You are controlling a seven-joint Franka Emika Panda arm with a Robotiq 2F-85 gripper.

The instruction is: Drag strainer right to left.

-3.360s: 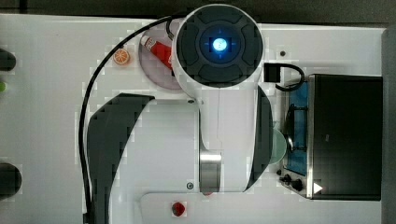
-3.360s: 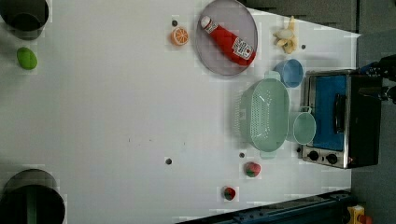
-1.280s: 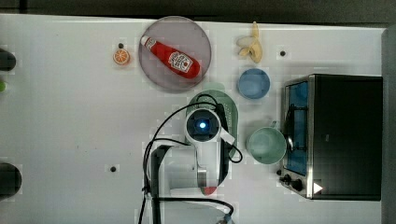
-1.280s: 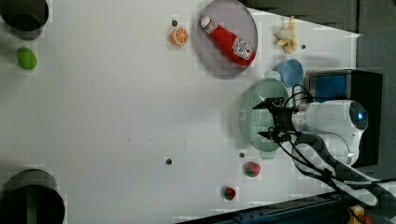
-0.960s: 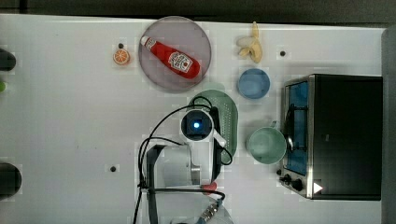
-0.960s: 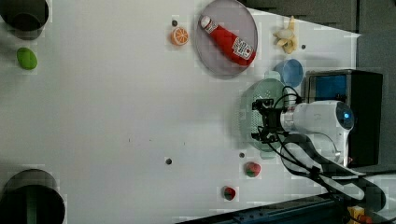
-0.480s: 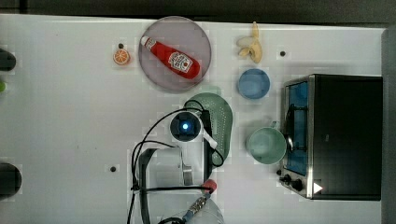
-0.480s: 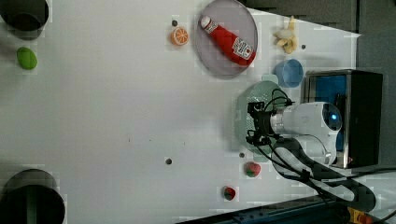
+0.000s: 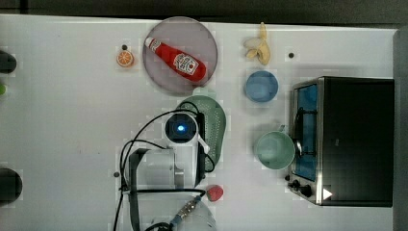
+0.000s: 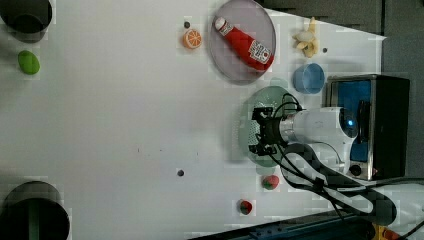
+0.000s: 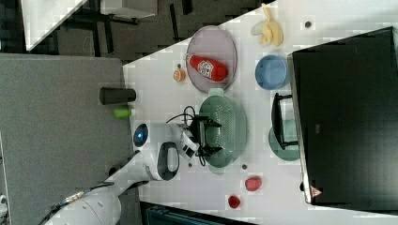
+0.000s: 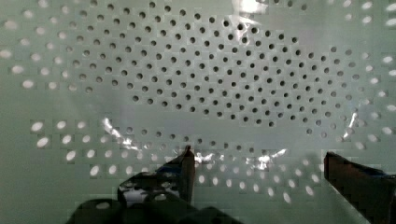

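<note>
The strainer is a pale mint-green oval colander full of small holes, lying in the middle of the white table just below the purple plate in the top view. My gripper reaches down into its bowl, on the side toward the left view's left. Its black fingers stand wide apart and open, with nothing between them. In the wrist view, one fingertip and the other hover close to the perforated inner wall of the strainer. In the right view the gripper is over the strainer. The arm's wrist hides the fingers in the top view.
A purple plate holding a ketchup bottle lies close above the strainer in the top view. A blue bowl, mint cup and toaster oven are on the top view's right. A strawberry and orange slice lie nearby.
The arm has moved toward the top view's left with its fingers inside the strainer. The strainer has slid the same way, away from the cup and oven.
</note>
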